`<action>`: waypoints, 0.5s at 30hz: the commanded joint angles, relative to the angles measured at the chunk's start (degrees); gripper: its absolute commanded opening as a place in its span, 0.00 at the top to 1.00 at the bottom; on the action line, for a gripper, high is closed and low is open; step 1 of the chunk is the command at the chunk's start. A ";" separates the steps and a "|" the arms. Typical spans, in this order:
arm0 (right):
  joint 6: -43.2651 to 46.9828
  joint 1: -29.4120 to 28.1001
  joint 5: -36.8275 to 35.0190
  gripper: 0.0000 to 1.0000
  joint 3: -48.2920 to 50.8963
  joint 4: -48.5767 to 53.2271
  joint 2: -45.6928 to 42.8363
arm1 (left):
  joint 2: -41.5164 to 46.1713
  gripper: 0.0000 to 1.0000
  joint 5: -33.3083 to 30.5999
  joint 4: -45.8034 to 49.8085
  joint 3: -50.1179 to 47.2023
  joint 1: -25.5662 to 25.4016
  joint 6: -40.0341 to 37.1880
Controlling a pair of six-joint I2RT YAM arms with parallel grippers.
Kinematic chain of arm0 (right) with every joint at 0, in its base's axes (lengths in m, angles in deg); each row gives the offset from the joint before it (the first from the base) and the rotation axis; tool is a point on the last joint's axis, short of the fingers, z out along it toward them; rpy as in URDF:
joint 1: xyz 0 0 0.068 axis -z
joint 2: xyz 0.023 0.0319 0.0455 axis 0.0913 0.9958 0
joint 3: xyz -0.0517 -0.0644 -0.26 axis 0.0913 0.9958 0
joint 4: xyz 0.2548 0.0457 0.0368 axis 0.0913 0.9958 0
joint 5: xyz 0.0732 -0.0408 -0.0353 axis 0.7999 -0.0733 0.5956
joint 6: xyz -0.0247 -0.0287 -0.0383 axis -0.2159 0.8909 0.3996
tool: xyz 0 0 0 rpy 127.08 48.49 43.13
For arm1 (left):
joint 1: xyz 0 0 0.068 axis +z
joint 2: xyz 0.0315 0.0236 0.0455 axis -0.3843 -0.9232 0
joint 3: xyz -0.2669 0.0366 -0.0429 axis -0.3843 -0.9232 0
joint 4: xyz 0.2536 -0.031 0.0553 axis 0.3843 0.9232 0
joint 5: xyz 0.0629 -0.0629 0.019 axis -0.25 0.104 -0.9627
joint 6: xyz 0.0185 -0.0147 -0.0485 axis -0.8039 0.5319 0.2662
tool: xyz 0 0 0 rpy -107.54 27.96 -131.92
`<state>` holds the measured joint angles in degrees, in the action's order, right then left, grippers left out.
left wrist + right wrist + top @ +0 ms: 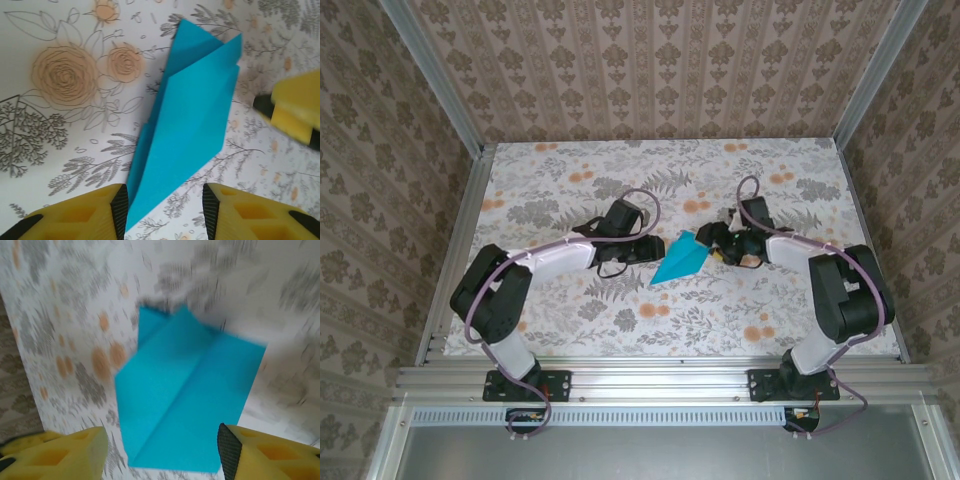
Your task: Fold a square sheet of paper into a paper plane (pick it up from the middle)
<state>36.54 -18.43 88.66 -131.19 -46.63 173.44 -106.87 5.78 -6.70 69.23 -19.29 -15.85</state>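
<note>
The plane [678, 259] lies mid-frame, its long axis diagonal, nose lower left, tail upper right. My left gripper [165, 202] and right gripper [162, 447] both stand spread, pinching nothing.

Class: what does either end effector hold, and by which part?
Nothing: the plane lies on the table; left end effector and right end effector are open.

Both arms stretch low toward the plane [680, 258], jaws apart.
The left arm [545, 260] bends at the elbow and comes in from the plane's left; the left gripper [642, 250] sits just beside it, yellow fingers [85, 212] parted around its tip. The right arm [820, 262] mirrors this from the plane's right, and the right gripper [717, 243] has its fingers [265, 455] spread wider.
</note>
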 commanded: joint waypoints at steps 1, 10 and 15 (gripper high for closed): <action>-6.02 -3.68 -2.46 0.37 1.11 -3.89 0.97 | -2.23 0.53 -1.92 0.93 1.57 0.23 1.35; -10.24 -7.27 -1.38 0.47 -1.44 -7.75 7.81 | -7.20 0.56 -0.84 -0.50 4.01 0.23 1.60; -12.13 -7.42 0.97 0.56 -0.13 -14.12 8.96 | -8.78 0.57 -0.63 -0.71 4.15 0.27 1.74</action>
<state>26.81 -25.44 87.98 -131.57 -55.98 181.11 -114.35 5.28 -7.33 72.11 -19.29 -15.00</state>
